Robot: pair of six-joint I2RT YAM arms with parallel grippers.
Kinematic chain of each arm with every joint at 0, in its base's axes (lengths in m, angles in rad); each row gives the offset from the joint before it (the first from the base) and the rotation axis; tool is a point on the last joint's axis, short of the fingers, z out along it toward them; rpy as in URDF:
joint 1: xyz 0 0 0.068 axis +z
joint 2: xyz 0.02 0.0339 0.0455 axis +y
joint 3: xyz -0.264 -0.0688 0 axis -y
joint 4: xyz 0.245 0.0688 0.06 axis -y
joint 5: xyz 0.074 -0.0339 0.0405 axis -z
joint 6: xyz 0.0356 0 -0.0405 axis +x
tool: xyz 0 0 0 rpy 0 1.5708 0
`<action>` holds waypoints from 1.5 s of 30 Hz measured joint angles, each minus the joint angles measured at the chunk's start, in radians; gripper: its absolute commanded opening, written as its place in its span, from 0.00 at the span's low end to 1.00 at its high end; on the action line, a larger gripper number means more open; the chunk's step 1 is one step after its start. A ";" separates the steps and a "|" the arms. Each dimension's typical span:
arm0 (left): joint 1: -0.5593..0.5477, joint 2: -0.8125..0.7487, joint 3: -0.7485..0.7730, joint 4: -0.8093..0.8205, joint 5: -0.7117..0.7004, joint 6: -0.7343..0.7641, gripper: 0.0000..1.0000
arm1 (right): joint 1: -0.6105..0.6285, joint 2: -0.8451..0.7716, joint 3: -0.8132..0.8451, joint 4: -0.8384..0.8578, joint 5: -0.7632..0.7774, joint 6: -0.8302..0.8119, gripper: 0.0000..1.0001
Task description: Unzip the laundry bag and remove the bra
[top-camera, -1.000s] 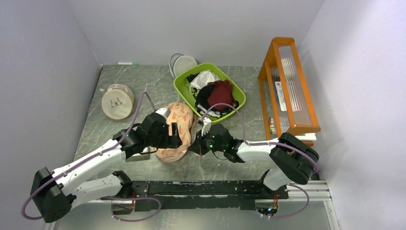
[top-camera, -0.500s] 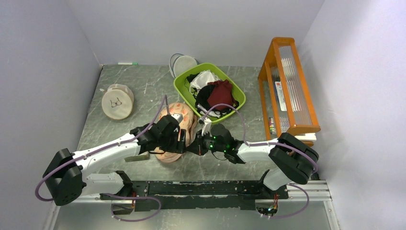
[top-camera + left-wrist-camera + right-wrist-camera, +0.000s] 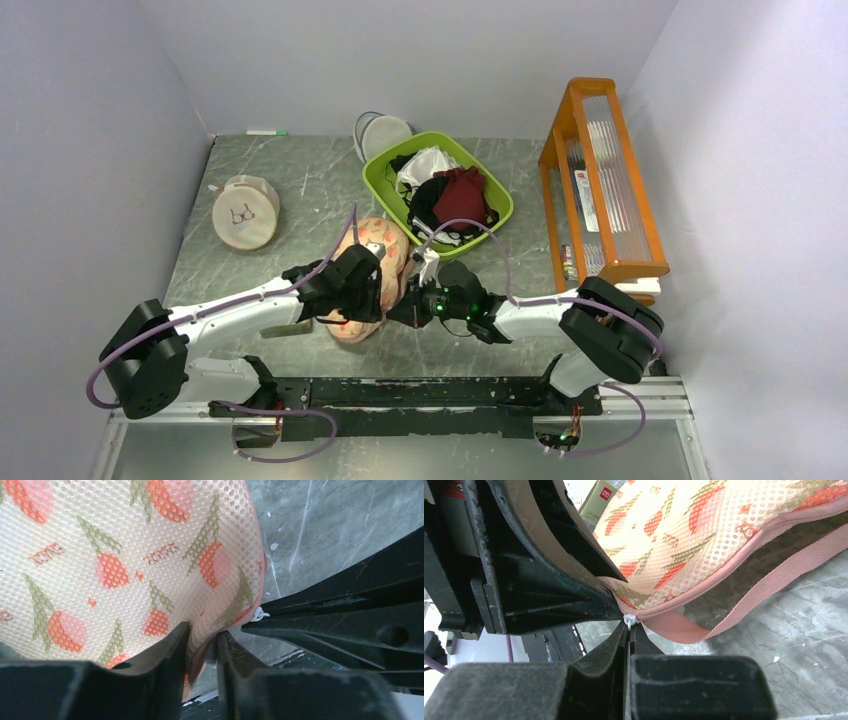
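Observation:
The peach flower-print laundry bag (image 3: 378, 240) lies on the table in front of the green basket. My left gripper (image 3: 383, 292) is at its near end, closing on the bag's edge: the left wrist view shows the mesh fabric (image 3: 125, 555) between the left gripper (image 3: 202, 632) jaws. My right gripper (image 3: 408, 305) sits just to the right, nose to nose with it. In the right wrist view the right gripper (image 3: 629, 630) is shut on the white zip pull (image 3: 629, 620) at the end of the closed zip. The bra is hidden.
A green basket (image 3: 378, 195) holding a dark red garment (image 3: 462, 192) and other clothes stands behind the bag. A round beige pouch (image 3: 245, 212) lies far left, a white mesh pouch (image 3: 383, 133) at the back, an orange rack (image 3: 600, 180) on the right. The bag's pink strap (image 3: 774, 580) trails on the table.
The left arm came down to the bag's near end, and its jaws began closing on the bag's edge. The right gripper stayed put on the zip pull.

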 measured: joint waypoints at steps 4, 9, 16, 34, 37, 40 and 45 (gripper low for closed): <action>-0.003 0.000 0.000 0.000 -0.003 -0.004 0.14 | 0.002 -0.011 -0.022 0.000 0.018 0.005 0.00; -0.010 -0.006 0.000 -0.004 -0.002 -0.008 0.07 | 0.002 -0.030 -0.049 -0.005 0.058 0.018 0.00; -0.010 -0.074 -0.021 -0.019 0.008 -0.011 0.07 | -0.023 -0.088 -0.073 -0.054 0.117 0.022 0.00; -0.028 -0.215 -0.116 -0.070 0.121 -0.136 0.07 | 0.106 -0.518 -0.332 -0.102 0.069 0.019 0.00; -0.027 -0.146 -0.085 -0.094 0.000 -0.174 0.07 | 0.107 -0.524 -0.324 -0.175 0.183 0.050 0.00; -0.026 -0.090 -0.051 -0.126 -0.127 -0.209 0.07 | 0.108 -0.526 -0.294 -0.278 0.310 0.080 0.00; -0.017 -0.074 -0.032 -0.164 -0.260 -0.212 0.07 | 0.109 -0.529 -0.242 -0.434 0.482 0.101 0.00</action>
